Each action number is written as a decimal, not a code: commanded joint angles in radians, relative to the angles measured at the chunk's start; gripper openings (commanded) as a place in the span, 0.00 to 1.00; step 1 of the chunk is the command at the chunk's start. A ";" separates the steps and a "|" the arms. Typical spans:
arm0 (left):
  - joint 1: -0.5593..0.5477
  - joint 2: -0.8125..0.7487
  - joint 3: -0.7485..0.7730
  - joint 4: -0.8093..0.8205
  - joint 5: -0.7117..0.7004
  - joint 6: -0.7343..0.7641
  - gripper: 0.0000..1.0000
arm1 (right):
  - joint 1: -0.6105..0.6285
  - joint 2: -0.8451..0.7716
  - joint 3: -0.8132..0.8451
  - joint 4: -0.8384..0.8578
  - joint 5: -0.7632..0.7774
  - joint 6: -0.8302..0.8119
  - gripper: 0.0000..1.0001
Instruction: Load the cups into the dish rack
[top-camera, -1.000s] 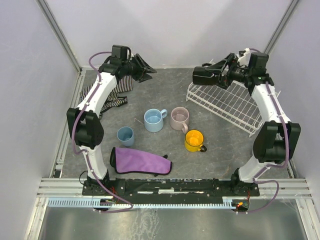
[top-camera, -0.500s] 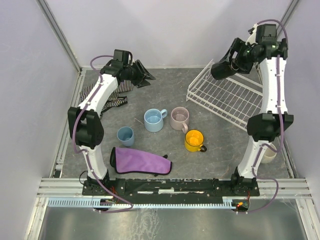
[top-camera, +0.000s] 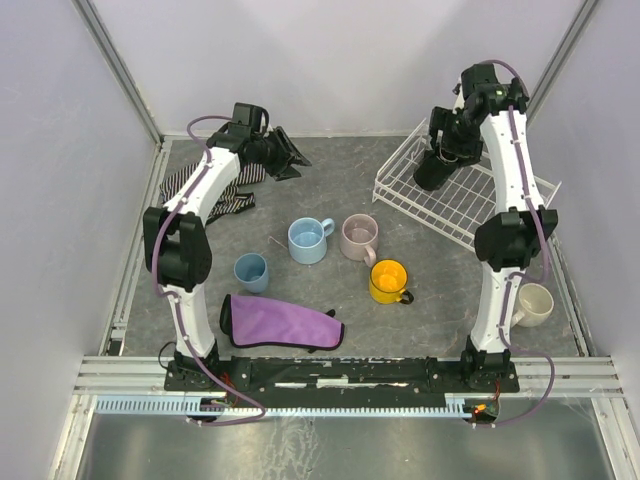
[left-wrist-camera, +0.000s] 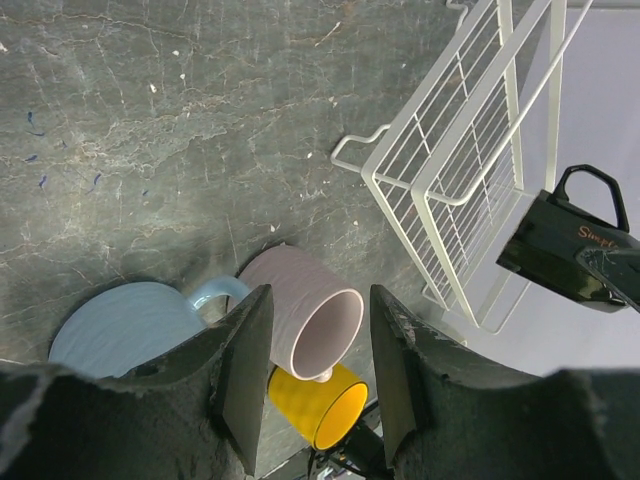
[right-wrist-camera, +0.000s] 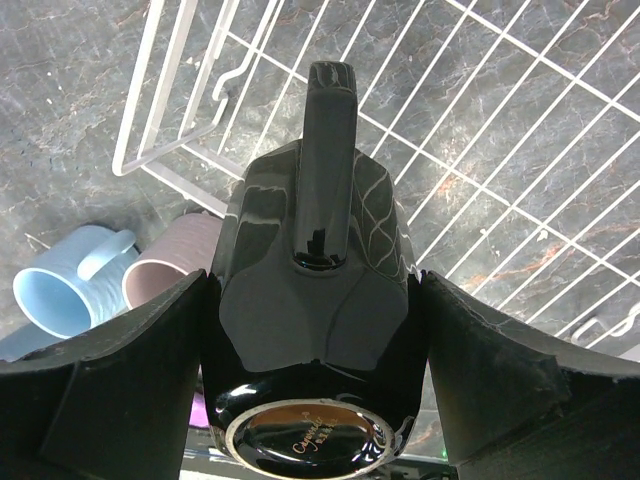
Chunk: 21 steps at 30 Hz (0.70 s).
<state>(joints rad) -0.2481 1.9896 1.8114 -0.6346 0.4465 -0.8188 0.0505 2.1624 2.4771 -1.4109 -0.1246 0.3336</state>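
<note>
Grey tabletop (top-camera: 330, 180), pale walls (top-camera: 330, 60); right gripper (right-wrist-camera: 312, 370), clamping black cup (right-wrist-camera: 310, 260), has dropped, dish rack (top-camera: 470, 215) beneath its fingers; left gripper (left-wrist-camera: 318, 390) gapes.

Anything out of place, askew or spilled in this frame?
Nothing is spilled or broken. The dish rack lies skewed to the edges of the table in the far right corner. One cream mug stands alone by the right edge, apart from the four cups grouped mid-table.
</note>
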 joint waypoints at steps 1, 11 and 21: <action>0.000 -0.001 0.045 0.007 -0.006 0.045 0.50 | 0.007 0.001 0.012 0.091 0.051 -0.003 0.01; 0.001 0.011 0.050 -0.009 -0.017 0.053 0.50 | 0.040 0.126 0.056 0.102 0.032 0.000 0.01; 0.001 0.020 0.062 -0.041 -0.038 0.087 0.50 | 0.094 0.188 0.087 0.127 0.083 0.005 0.01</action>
<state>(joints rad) -0.2481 2.0026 1.8297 -0.6617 0.4225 -0.7891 0.1200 2.3627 2.4874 -1.3392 -0.0742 0.3351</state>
